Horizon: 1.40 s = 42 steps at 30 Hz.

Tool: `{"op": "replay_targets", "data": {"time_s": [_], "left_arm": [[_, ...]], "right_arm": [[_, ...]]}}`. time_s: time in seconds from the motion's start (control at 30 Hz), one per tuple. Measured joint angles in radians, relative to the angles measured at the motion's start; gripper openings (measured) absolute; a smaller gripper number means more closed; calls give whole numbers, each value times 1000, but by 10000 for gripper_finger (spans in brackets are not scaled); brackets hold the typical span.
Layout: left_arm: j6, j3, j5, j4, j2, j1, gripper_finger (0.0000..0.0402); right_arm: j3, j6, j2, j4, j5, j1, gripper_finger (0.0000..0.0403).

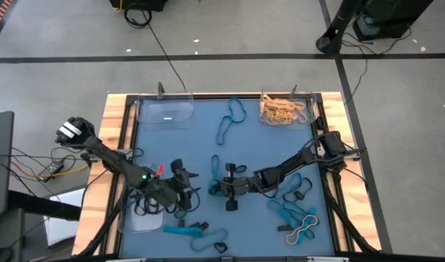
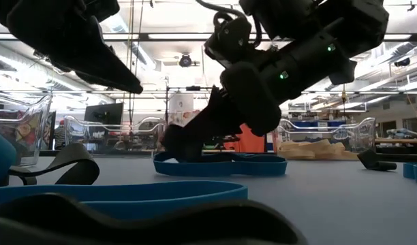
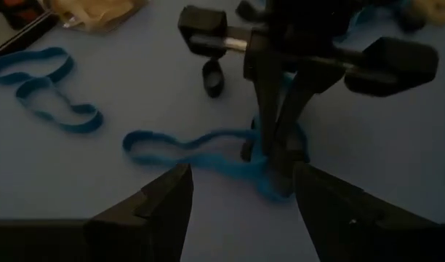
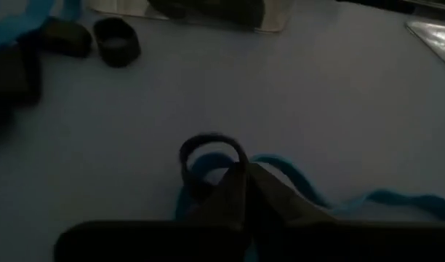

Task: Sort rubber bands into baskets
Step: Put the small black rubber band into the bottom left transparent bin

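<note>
My right gripper (image 1: 214,187) stands at the middle of the blue mat, shut on a teal-blue rubber band (image 3: 201,142) that lies on the mat. A small dark loop (image 4: 208,149) stands just past its fingertips. My left gripper (image 1: 193,187) hovers open just to the left, its fingers (image 3: 168,200) facing the right gripper (image 3: 277,156) with nothing between them. One clear basket (image 1: 164,113) sits far left. A second basket (image 1: 284,109), far right, holds tan bands. A third basket (image 1: 139,220) sits near left, partly under my left arm. My right gripper pinches the teal-blue band at one bunched end (image 4: 277,166) between its two fingertips. The fingers slant down from the table's right side. The rest of the band (image 2: 222,165) lies slack on the mat. Whether the dark loop is also in the pinch I cannot tell.
Loose bands lie scattered about: a teal one (image 1: 230,120) at the far middle, teal and black ones (image 1: 295,204) near right, a tan one (image 1: 302,231) beside them, more (image 1: 193,231) at the near edge, and a small black one (image 3: 214,76). Black cables trail by both arms.
</note>
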Motion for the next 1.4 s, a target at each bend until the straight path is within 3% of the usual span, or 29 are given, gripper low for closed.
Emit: {"op": "replay_targets", "data": {"time_s": [0.3, 0.5, 0.77, 0.93, 1.1, 1.4], "left_arm": [[113, -21, 43, 214, 0, 0, 238], [122, -21, 36, 207, 6, 1, 238], [126, -21, 29, 234, 70, 22, 238], [128, -21, 15, 245, 83, 45, 229], [133, -21, -15, 265, 82, 51, 177], [136, -21, 8, 252, 82, 54, 34]], "right_arm": [[0, 65, -44, 7, 108, 2, 38], [0, 80, -64, 22, 109, 2, 10], [0, 125, -64, 124, 149, -10, 33], [0, 131, -64, 132, 126, -17, 19], [0, 132, -64, 134, 123, -16, 14], [0, 147, -64, 141, 124, -17, 31]]}}
